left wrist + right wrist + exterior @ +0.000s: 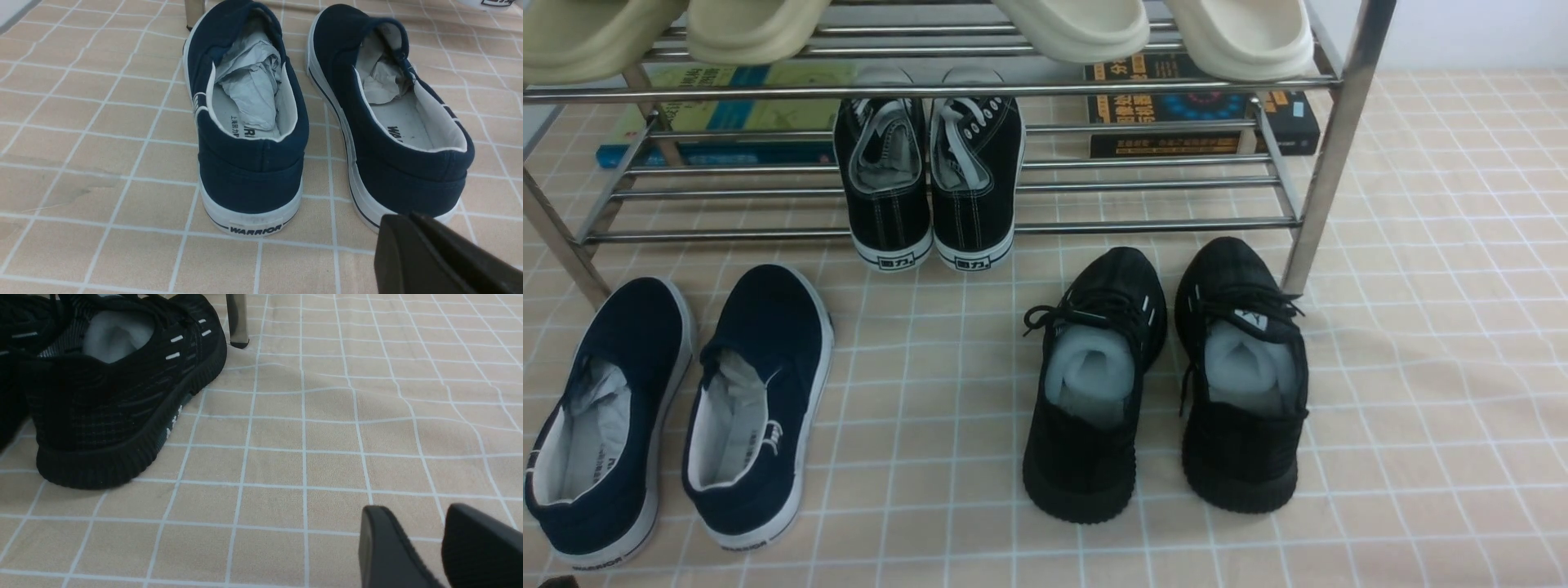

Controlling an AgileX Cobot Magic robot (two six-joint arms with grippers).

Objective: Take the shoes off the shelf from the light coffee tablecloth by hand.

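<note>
- shoes: navy pair, both flat on the tablecloth, side by side, toes toward the shelf, in front of its left end; crumpled paper inside.
- left gripper: low behind the heel of the pair's right-hand shoe, grasping nothing; fingers pressed together, clenched.
- right gripper: fingers slightly parted, released, above bare cloth near the black sneakers.
- shelf lower tier: lace-ups at centre.
</note>
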